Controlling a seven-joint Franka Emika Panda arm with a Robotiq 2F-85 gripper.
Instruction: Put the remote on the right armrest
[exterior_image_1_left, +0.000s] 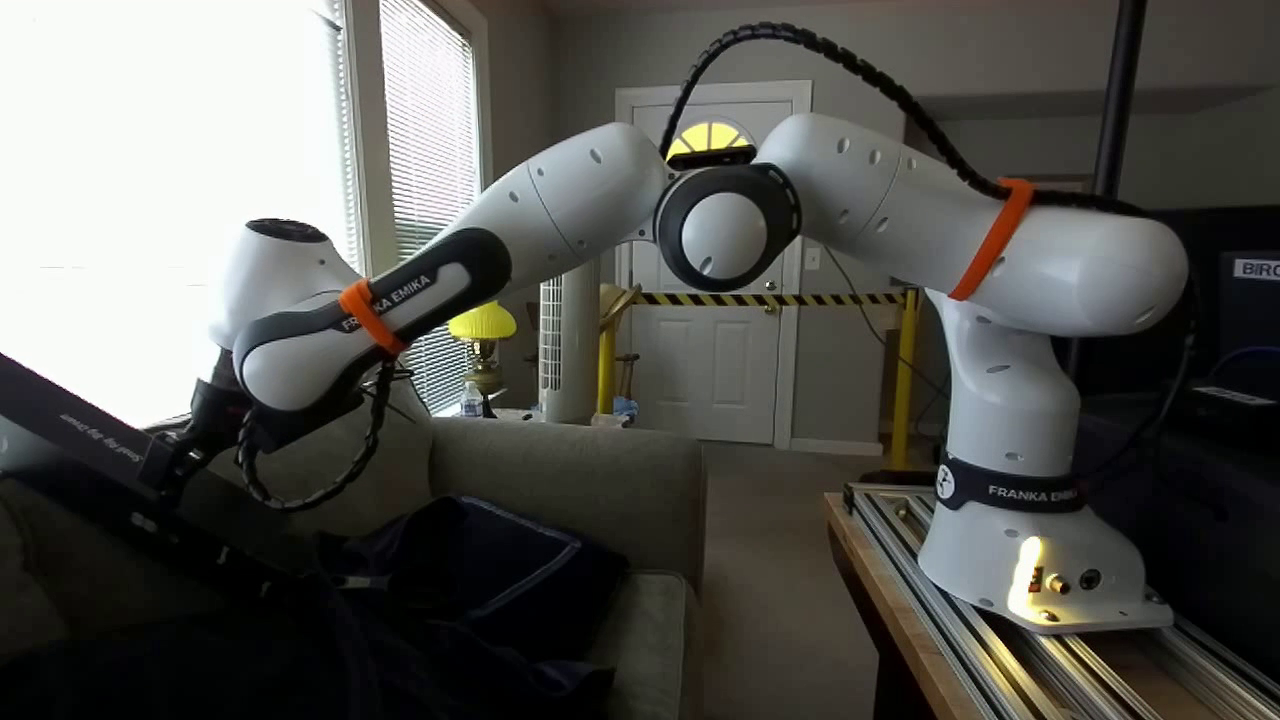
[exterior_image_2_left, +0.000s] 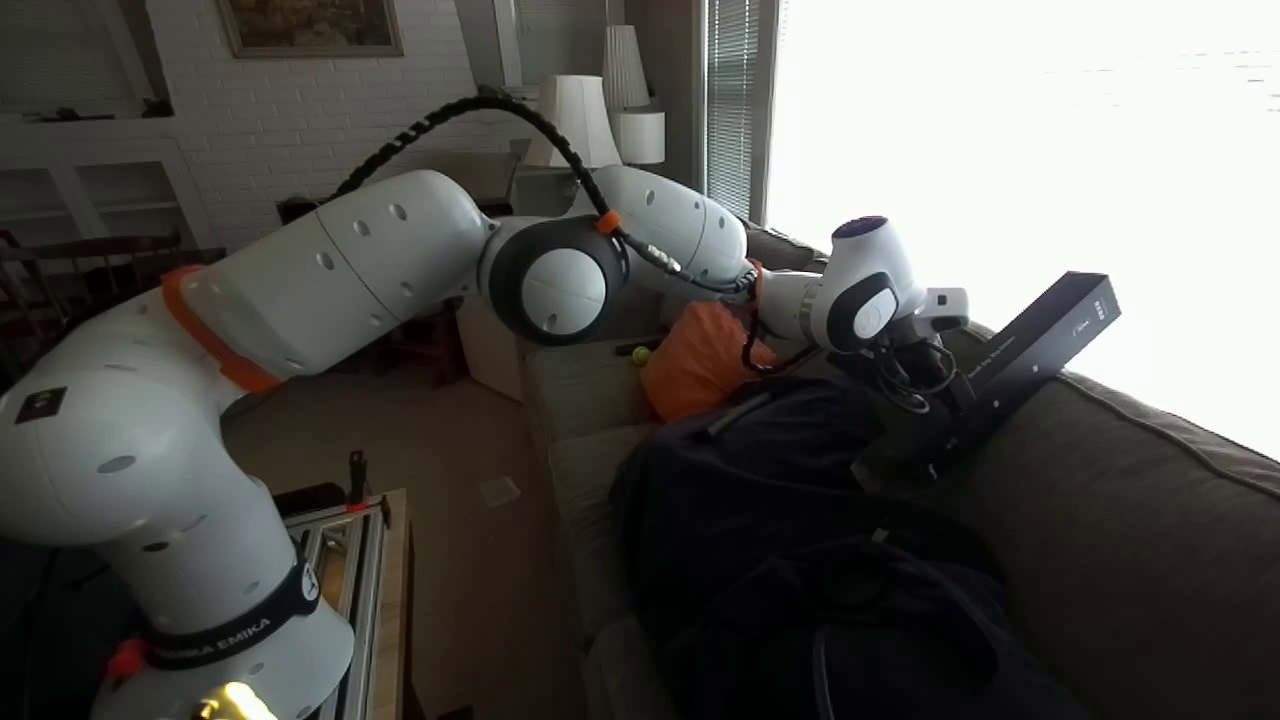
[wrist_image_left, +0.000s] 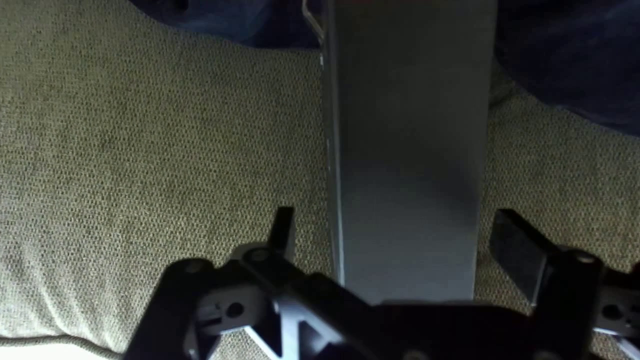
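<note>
Hand (wrist_image_left: 394, 222) was spread astride long black box (wrist_image_left: 410, 130), gaps showed both sides, box leaned against sofa backrest (exterior_image_2_left: 1150, 500).

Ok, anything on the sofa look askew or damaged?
The box slants up over the backrest instead of lying flat, its upper end sticking out above. Dark cloth lies rumpled across the seat. I see no damage, though the shadows hide detail.

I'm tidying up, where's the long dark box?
In the wrist view, the long dark box is right of centre, between the end effector's open jaws.
</note>
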